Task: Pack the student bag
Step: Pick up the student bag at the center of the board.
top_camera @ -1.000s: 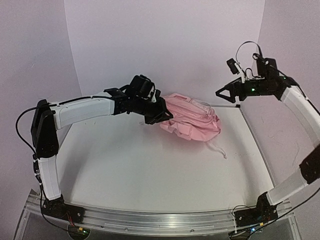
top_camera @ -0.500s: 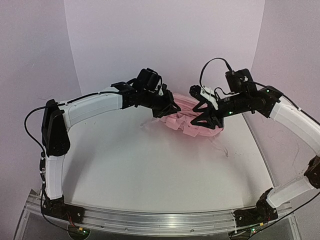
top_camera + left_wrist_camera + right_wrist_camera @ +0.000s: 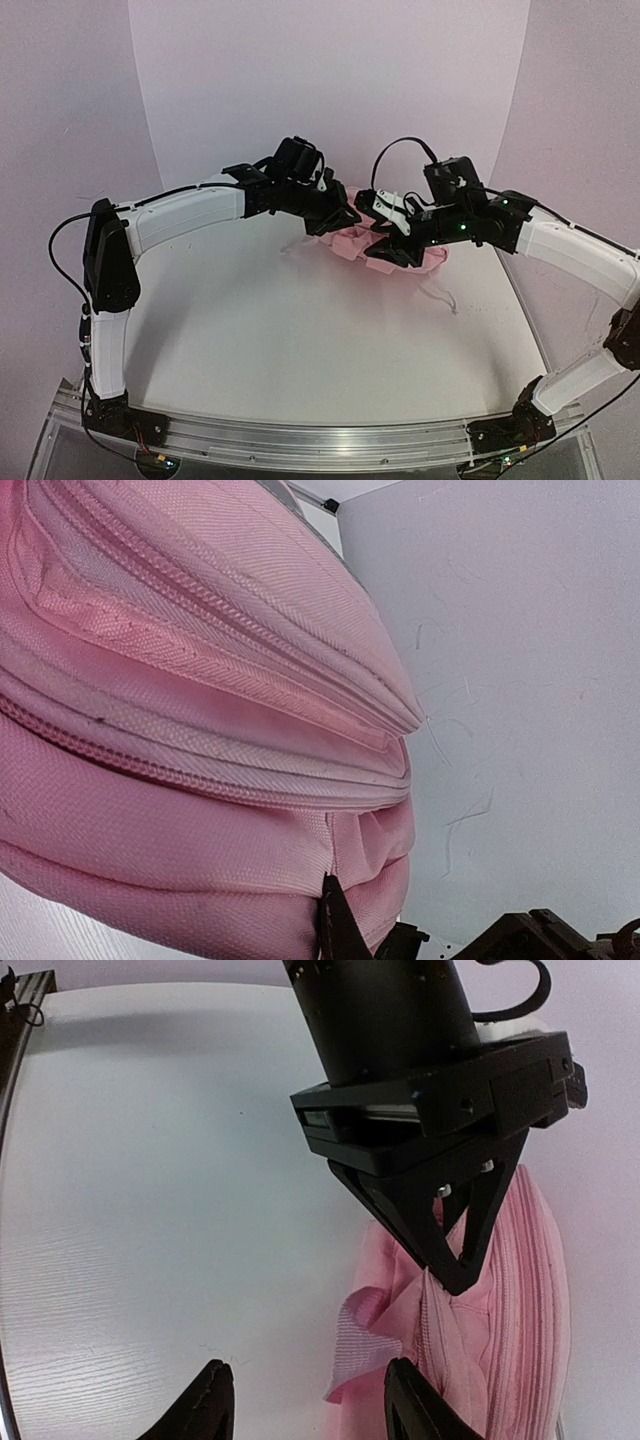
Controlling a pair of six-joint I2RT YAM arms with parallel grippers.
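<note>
Pink student bag sits slumped at far middle of table, largely covered by both arms from above. At its near-left end, left end effector is pressed together, tips pinching bag fabric by a zip seam. Just beside it, right end effector hangs low over the bag edge, fingers spread, only table and a pink webbing loop showing between them, nothing clamped. Thin white cord trails from bag onto table on the right side.
</note>
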